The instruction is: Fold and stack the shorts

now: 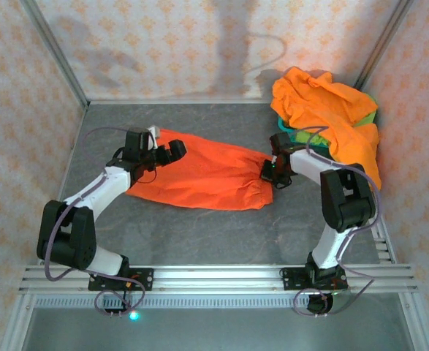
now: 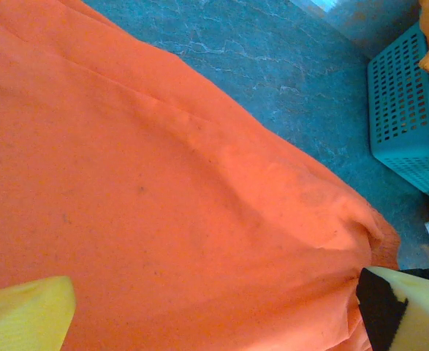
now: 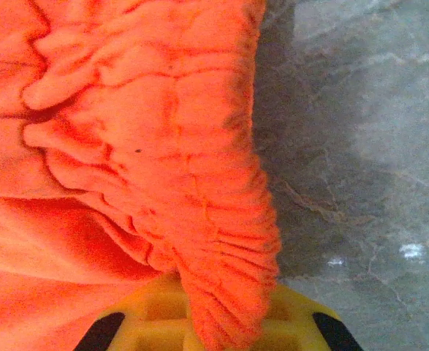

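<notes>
1. Flat orange shorts point(image 1: 199, 179) lie spread mid-counter point(image 1: 199, 241)
2. Right hand point(image 1: 270, 175) pressed together, pinching their gathered waistband at the right end
3. Left hand point(image 1: 174, 151) spread wide over the left end
4. Far right corner: heap of shorts point(image 1: 324, 110) on teal basket point(image 2: 408, 117)

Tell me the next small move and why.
Probably close the left jaws on the cloth beneath them: the right jaws are shut on the gathered waistband of the orange shorts, while the left jaws hang open over the opposite end.
</notes>
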Robot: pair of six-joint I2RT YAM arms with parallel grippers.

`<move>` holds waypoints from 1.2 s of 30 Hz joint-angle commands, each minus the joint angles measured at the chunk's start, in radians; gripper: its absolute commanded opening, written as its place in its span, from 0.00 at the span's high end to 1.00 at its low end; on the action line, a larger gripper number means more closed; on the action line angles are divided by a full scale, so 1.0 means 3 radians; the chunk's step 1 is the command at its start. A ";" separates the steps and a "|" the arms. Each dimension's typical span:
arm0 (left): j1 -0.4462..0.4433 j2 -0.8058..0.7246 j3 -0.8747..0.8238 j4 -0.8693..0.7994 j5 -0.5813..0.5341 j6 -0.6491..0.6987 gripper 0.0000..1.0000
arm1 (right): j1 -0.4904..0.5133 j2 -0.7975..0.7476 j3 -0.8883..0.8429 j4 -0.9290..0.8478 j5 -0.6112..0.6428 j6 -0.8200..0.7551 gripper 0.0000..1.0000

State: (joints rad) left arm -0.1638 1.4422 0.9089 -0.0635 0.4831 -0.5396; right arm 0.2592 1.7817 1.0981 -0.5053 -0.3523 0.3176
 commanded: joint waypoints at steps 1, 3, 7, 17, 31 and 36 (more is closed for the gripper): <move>-0.0032 -0.0153 -0.0048 -0.0034 -0.0124 0.0104 0.00 | 0.0025 0.0087 0.0060 -0.0199 0.0381 -0.0149 1.00; -0.0031 -0.0184 -0.0046 -0.0060 -0.0152 0.0119 0.00 | 0.0034 0.0025 0.0128 -0.0312 0.0497 -0.0223 1.00; -0.0030 -0.0206 -0.0048 -0.0104 -0.0177 0.0152 0.00 | 0.0099 -0.0195 0.0291 -0.0571 0.0772 -0.0374 1.00; -0.0028 -0.0277 -0.0078 -0.0112 -0.0194 0.0150 0.00 | 0.0266 -0.0573 0.0796 -0.1280 0.1365 -0.0707 1.00; -0.0042 -0.0279 -0.0013 -0.0215 -0.0072 0.0182 0.03 | 0.0314 -0.0729 0.1406 -0.2014 0.2127 -0.1267 1.00; -0.0203 0.0071 0.0200 -0.0291 0.0087 0.0177 0.42 | 0.0318 -0.0704 0.1531 -0.2043 0.2133 -0.1314 1.00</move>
State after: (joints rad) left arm -0.1883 1.4055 0.9199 -0.1211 0.4702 -0.4999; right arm 0.3489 1.5921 1.5162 -1.0714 0.2253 -0.0452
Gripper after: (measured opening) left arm 0.675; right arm 0.067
